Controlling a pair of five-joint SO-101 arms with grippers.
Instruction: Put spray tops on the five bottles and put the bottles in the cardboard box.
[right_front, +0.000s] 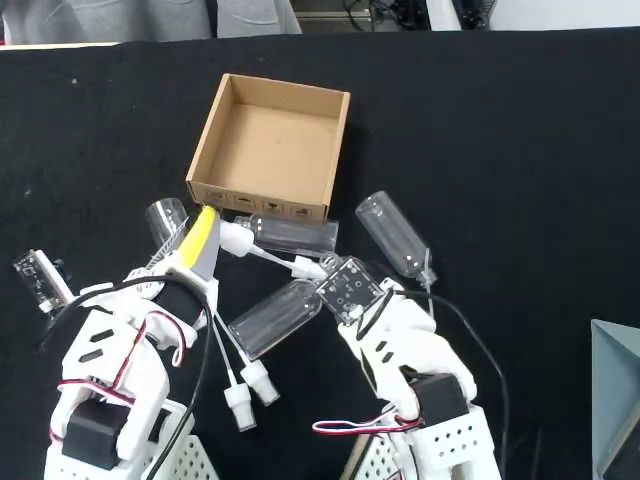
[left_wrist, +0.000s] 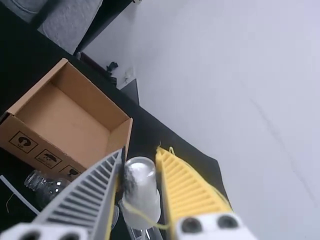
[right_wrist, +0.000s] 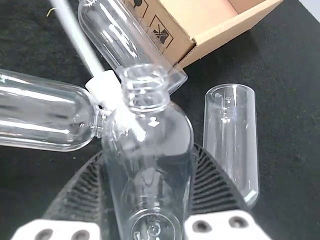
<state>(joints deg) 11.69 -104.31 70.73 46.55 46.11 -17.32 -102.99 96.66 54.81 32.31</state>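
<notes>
cardboard box (right_front: 203, 140), handling symbols (left_wrist: 22, 142) on front wall

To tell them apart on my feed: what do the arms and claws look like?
The left arm and right arm are white shells with black motors, red-and-white wires and black cables. The left claw pairs a yellow ribbed finger with a grey one; the right claw has two dark ribbed fingers.

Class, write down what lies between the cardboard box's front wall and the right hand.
A clear bottle lies on its side along the front wall of the cardboard box, between it and the right hand. The high and right wrist views show this.
</notes>
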